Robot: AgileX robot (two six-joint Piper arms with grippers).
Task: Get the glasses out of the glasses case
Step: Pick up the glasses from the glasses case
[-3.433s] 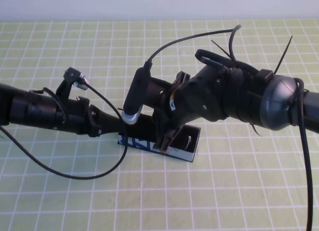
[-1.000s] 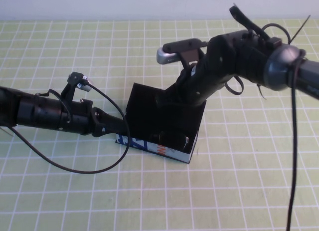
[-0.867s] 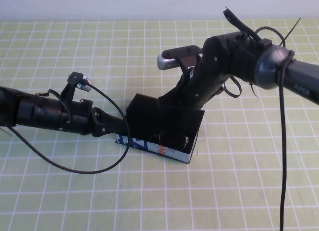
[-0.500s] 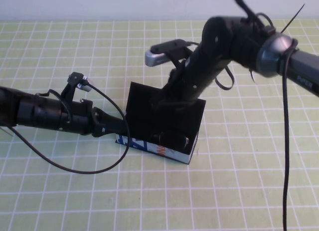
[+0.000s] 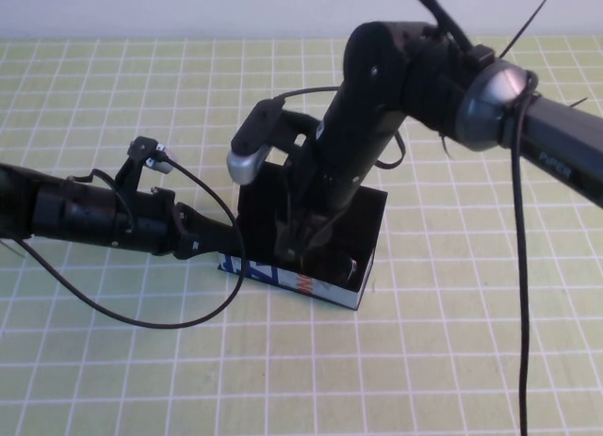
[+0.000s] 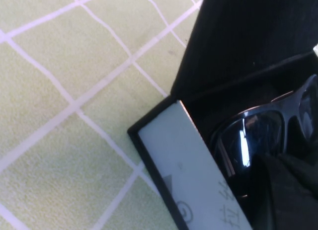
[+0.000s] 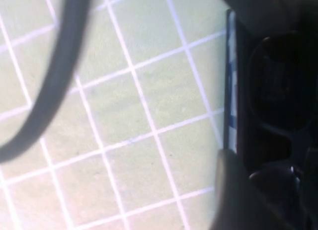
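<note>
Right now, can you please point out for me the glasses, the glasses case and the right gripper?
glasses (image 6: 253, 140), left wrist view, on the dark lens.
glasses case (image 5: 316, 287), high view, on its pale printed front side.
right gripper (image 5: 300, 240), high view, at its tips, low over the open case.

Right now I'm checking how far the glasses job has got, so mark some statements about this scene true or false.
1. The glasses case has its lid open. True.
2. The glasses lie on the table. False: they are inside the case.
3. The right gripper is over the open case. True.
4. The left gripper is far from the case. False: it is at the case's left end.
</note>
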